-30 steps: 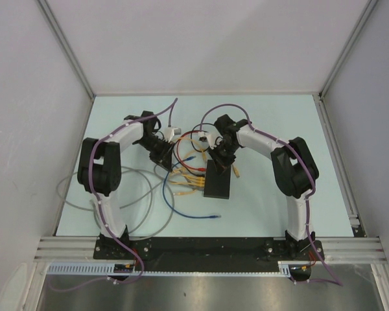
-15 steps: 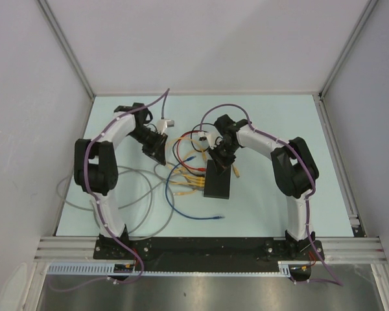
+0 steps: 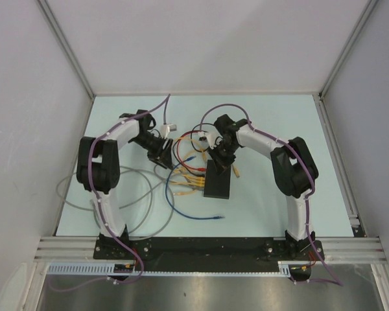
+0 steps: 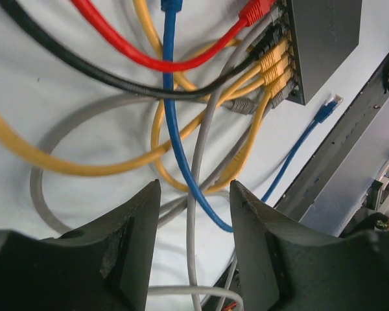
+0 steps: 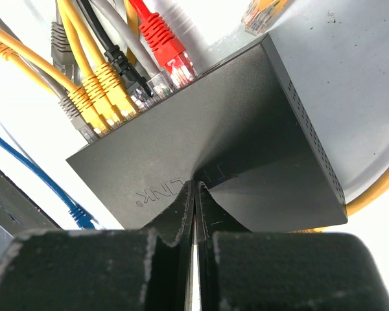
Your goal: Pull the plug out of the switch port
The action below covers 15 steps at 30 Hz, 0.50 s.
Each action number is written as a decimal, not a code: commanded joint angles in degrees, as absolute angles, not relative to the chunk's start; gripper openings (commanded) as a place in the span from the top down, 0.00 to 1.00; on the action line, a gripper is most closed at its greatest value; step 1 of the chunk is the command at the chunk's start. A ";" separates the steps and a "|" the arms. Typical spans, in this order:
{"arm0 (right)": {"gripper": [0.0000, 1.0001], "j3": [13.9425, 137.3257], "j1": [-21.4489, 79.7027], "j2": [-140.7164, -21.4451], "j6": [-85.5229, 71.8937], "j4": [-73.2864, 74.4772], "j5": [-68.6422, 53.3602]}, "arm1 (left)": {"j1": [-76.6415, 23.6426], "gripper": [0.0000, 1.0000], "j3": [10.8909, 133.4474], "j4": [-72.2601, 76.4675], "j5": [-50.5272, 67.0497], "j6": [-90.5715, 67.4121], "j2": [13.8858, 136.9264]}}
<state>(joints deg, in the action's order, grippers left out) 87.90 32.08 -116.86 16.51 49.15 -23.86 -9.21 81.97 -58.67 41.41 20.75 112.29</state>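
Observation:
The switch (image 3: 218, 181) is a flat black box lying mid-table, with its row of ports facing left. Red (image 5: 163, 40), black (image 5: 124, 70), yellow (image 5: 107, 97) and grey plugs sit in those ports (image 4: 277, 57). My right gripper (image 5: 196, 184) is shut, its tips resting on the switch's top (image 5: 246, 129), and it holds nothing; from above it (image 3: 220, 157) stands over the switch's far end. My left gripper (image 4: 194, 188) is open above the cable tangle left of the switch (image 4: 324, 39). A grey cable (image 4: 193, 227) and a blue cable (image 4: 181, 155) run on the table below its gap, ungripped.
Loose grey cable loops (image 3: 117, 188) spread left of the switch near the left arm. A blue cable ends in a free plug (image 3: 214, 217) toward the near edge. A loose yellow plug (image 3: 236, 172) lies right of the switch. White walls enclose the table.
My left gripper drew back a little, then returned toward the cables, and its jaws now stand wider. The right gripper and the switch have not moved.

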 commanded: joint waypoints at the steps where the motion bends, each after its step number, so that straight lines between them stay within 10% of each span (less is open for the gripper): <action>1: 0.98 87.19 32.08 -120.06 18.02 48.69 -18.37 | -11.51 0.47 83.85 -55.11 43.42 19.42 114.34; 11: 0.98 87.10 32.26 -119.88 18.28 48.60 -17.93 | -14.06 0.59 81.65 -53.70 41.84 19.42 115.14; 15: 0.98 87.27 32.26 -120.23 18.11 48.52 -18.19 | -14.06 0.83 80.77 -54.23 41.13 20.13 114.70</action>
